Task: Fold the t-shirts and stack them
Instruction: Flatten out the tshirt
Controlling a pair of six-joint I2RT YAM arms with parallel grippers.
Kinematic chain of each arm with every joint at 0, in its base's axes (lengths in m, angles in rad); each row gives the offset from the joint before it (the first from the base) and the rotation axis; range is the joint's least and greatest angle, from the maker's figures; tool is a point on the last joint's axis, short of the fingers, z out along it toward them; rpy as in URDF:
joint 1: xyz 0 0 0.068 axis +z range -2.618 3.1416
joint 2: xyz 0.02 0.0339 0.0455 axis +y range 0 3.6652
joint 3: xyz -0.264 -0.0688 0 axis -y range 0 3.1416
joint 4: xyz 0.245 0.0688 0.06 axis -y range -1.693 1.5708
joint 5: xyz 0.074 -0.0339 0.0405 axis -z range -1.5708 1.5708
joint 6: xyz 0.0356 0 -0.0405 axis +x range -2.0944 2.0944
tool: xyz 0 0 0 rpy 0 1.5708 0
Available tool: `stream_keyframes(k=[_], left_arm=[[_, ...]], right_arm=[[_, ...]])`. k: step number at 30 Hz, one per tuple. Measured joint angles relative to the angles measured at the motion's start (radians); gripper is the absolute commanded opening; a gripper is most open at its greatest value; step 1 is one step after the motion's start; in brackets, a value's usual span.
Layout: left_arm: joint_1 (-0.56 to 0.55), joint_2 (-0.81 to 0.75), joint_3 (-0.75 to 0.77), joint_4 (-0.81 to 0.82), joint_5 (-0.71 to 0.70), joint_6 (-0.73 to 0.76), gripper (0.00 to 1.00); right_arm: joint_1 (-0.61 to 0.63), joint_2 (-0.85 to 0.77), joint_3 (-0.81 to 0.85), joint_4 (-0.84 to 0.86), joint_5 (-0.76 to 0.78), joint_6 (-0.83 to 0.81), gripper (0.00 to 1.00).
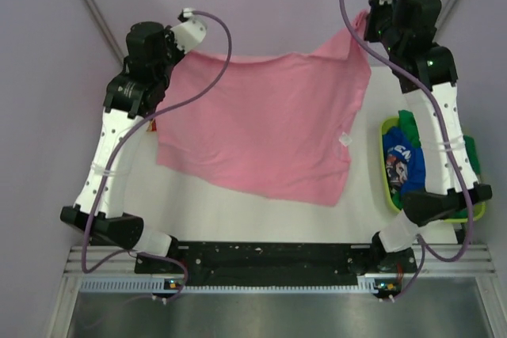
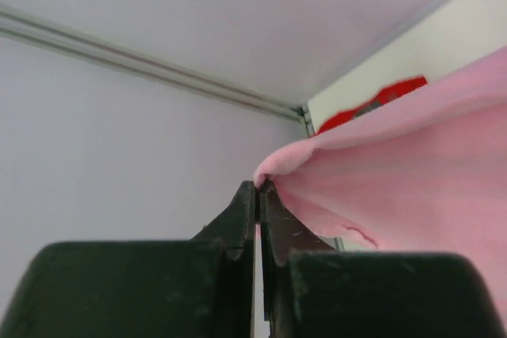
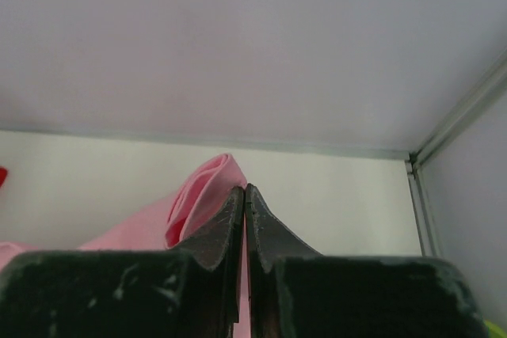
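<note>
1. Table (image 1: 238,215): white top, with the arm bases at its near edge.

2. Pink t-shirt (image 1: 261,128): plain and unfolded, spread wide over the middle of the table. It is stretched between the two grippers by its far corners. The near hem is seen well short of the table's near edge. Whether that hem rests on the top cannot be told.

3. Left arm (image 1: 111,148) and right arm (image 1: 444,116): both are reached toward the far side, one at each far corner of the pink t-shirt.

4. Tray (image 1: 384,172): yellow-green plastic, placed at the right side of the table, just beside the pink t-shirt and partly hidden under the right arm.

5. Blue t-shirt (image 1: 404,165): bunched inside the tray, with light lettering visible.

6. Green t-shirt (image 1: 410,124): bunched in the far part of the tray, touching the blue one.

7. Red item (image 2: 372,104): only a strip is visible, on the table past the left edge of the pink t-shirt.

8. Left gripper (image 2: 259,187): jaws pressed together, a pink corner pinched at the tips.

9. Right gripper (image 3: 244,191): jaws pressed together, a pink fold clamped between them.
</note>
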Motion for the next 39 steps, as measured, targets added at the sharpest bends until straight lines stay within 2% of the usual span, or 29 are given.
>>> stream_keyframes(k=[5,7,10,13,17,23,27,31,34,39], left_arm=[[0.014,0.068,0.135,0.116,0.013,0.020,0.00],[0.014,0.064,0.177,0.153,0.023,0.036,0.00],[0.014,0.039,0.198,0.198,0.051,0.063,0.00],[0.014,-0.002,0.172,0.203,0.087,0.078,0.00],[0.014,-0.080,0.047,0.199,0.142,0.100,0.00],[0.032,-0.200,-0.296,0.099,0.227,0.138,0.00],[0.042,-0.248,-0.546,-0.055,0.308,0.177,0.00],[0.042,-0.298,-0.796,-0.187,0.372,0.206,0.00],[0.051,-0.333,-0.945,-0.240,0.389,0.213,0.00],[0.100,-0.366,-1.056,-0.314,0.403,0.214,0.00]], right_arm=[[-0.031,0.125,0.319,0.009,-0.009,-0.057,0.00],[-0.036,0.093,0.360,0.037,-0.011,-0.097,0.00],[-0.040,-0.007,0.328,0.072,-0.012,-0.159,0.00],[-0.040,-0.154,0.198,0.097,-0.011,-0.215,0.00],[-0.042,-0.372,-0.089,0.100,-0.063,-0.277,0.00],[-0.021,-0.660,-0.597,-0.026,-0.286,-0.391,0.00],[0.056,-0.757,-0.867,-0.202,-0.402,-0.452,0.00],[0.201,-0.758,-0.979,-0.380,-0.462,-0.499,0.00],[0.266,-0.757,-1.008,-0.490,-0.483,-0.520,0.00],[0.340,-0.746,-1.009,-0.600,-0.528,-0.536,0.00]])
